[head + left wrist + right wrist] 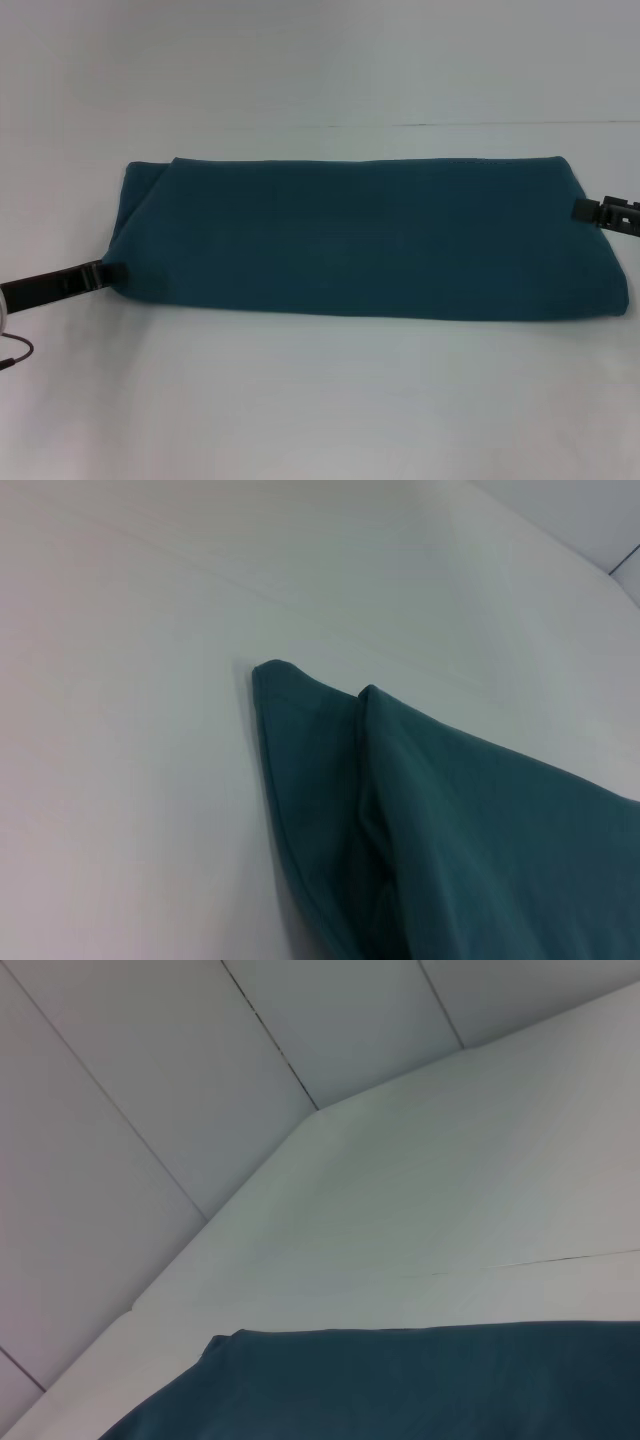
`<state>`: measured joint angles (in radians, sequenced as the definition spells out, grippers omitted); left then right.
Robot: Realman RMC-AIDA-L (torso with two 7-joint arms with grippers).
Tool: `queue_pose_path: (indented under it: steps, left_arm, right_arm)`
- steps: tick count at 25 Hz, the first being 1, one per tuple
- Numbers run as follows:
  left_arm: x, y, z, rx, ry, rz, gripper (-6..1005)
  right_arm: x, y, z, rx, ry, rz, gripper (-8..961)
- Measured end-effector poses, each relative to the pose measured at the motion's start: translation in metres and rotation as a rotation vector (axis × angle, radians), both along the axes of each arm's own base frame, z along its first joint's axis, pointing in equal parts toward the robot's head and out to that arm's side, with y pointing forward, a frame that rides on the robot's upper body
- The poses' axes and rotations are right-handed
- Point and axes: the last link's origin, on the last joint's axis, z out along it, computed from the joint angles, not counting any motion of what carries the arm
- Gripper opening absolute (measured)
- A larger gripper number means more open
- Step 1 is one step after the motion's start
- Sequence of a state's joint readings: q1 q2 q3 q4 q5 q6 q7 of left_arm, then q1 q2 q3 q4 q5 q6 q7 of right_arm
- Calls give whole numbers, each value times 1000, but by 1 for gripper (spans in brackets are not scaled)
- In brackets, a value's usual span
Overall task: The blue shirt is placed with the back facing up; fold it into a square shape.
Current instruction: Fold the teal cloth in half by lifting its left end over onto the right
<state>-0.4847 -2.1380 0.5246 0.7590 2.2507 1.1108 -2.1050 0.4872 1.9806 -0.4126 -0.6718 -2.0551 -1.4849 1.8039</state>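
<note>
Head view: the blue shirt [370, 235] lies on the white table [320, 400] as a long horizontal band, already folded lengthwise, its long edges running from one gripper to the other. The left gripper [105, 272] sits at the band's left end, low against the near corner, its dark tip touching the fabric edge. The right gripper [583, 209] sits at the opposite end, hovering above the fabric about halfway up the short edge. Each gripper reaches in from outside the cloth, so the whole shirt spans the space between them. Whether either gripper is spread apart or pinching the cloth cannot be told, as the tips merge with the fabric.

Left wrist view: the blue shirt [450, 820] shows two layered corners just ahead of the left gripper, one fold overlapping the other, with the table [130, 730] bare beyond them.

Right wrist view: a straight edge and one rounded corner of the blue shirt [400, 1385] lie close before the right gripper, with the table [420, 1200] stretching beyond to a panelled wall [130, 1090].
</note>
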Motion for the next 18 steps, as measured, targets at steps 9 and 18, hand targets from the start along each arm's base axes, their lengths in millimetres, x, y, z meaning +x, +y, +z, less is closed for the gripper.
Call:
queue_pose_path:
  steps: [9,18]
  left_arm:
    - [-3,-3,1,3,-3,16,16]
    - [-18,-13,16,42,9,46,16]
  right_arm:
    - [-1,-1,-5,-7,0,4,899]
    - [-6,0,-13,-28,13,10,900]
